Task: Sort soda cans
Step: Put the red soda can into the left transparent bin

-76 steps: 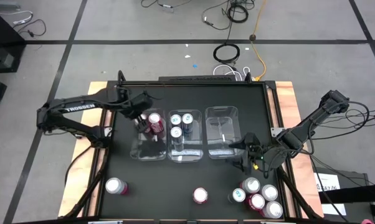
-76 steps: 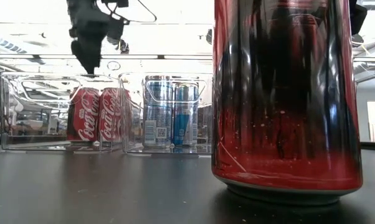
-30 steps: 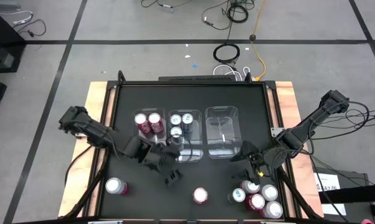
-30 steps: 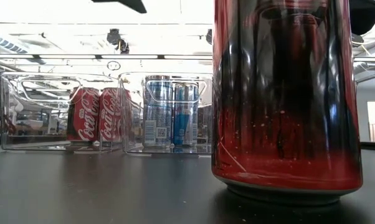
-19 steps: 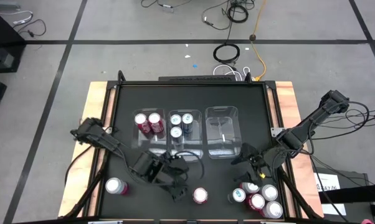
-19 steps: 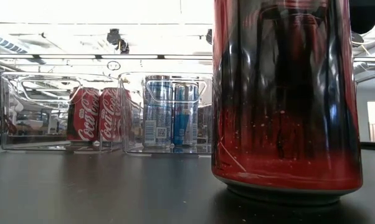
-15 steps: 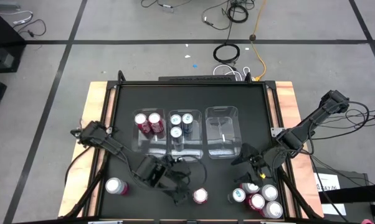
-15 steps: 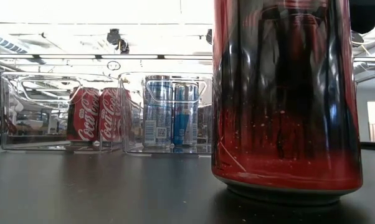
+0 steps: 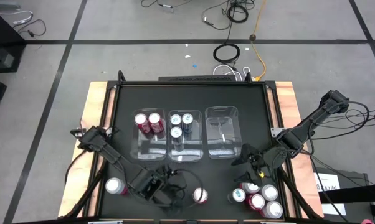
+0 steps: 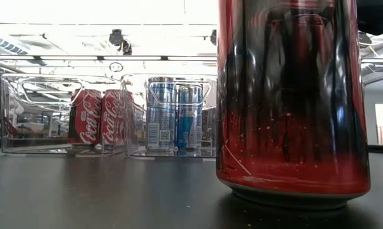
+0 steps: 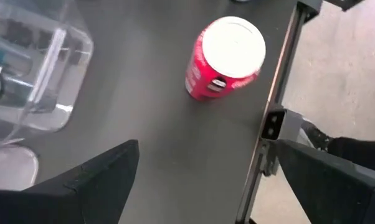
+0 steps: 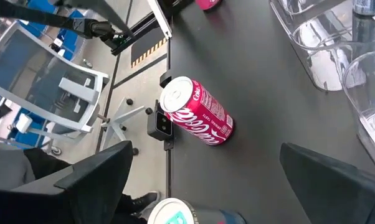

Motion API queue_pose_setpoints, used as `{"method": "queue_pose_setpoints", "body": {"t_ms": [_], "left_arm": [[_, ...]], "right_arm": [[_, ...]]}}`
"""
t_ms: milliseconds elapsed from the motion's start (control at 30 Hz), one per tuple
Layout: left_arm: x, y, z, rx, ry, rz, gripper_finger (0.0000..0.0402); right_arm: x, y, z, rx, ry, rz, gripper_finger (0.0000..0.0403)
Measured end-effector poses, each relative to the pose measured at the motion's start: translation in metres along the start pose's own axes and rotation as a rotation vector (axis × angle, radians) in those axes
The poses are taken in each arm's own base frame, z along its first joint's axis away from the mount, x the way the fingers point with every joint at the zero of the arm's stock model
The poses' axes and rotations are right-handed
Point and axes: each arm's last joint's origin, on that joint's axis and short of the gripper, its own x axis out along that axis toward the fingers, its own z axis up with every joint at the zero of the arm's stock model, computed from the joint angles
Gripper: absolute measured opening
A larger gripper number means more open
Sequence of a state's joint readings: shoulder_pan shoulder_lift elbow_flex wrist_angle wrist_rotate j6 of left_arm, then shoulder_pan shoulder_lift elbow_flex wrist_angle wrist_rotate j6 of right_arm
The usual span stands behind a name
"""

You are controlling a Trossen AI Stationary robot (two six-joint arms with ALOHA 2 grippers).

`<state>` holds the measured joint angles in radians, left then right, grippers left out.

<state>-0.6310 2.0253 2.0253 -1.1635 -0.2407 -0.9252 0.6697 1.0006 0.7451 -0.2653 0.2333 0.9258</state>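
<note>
On the black tabletop (image 9: 125, 106), clear bins (image 9: 222, 132) hold red cans (image 9: 147, 122) with white script and blue cans (image 9: 181, 123), all silver-topped.

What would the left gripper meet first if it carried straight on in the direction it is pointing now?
Most likely the red soda can standing alone near the table's front edge. The left gripper is open, and its wrist view shows only bare tabletop between the fingers and that can, though depth is hard to judge.
</note>
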Motion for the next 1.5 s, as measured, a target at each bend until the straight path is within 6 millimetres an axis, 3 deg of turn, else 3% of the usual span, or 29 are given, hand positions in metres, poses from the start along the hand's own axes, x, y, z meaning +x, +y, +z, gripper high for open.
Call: {"method": "queue_pose_setpoints", "body": {"t_ms": [300, 700, 1100, 1500], "left_arm": [[0.045, -0.014, -0.015, 0.149, 0.041, 0.082, 0.0389], [0.083, -0.014, 0.013, 0.158, -0.052, 0.008, 0.0389], [0.086, -0.012, 0.019, 0.144, -0.073, 0.004, 0.0389], [0.093, -0.017, 0.027, 0.288, -0.164, -0.024, 0.0389]], "right_arm": [[0.000, 0.000, 0.000, 0.045, -0.004, 0.003, 0.0400], [0.000, 0.000, 0.000, 0.034, -0.003, 0.001, 0.0400], [0.000, 0.000, 0.000, -0.025, 0.000, -0.001, 0.0400], [0.000, 0.000, 0.000, -0.026, 0.001, -0.002, 0.0400]]}}
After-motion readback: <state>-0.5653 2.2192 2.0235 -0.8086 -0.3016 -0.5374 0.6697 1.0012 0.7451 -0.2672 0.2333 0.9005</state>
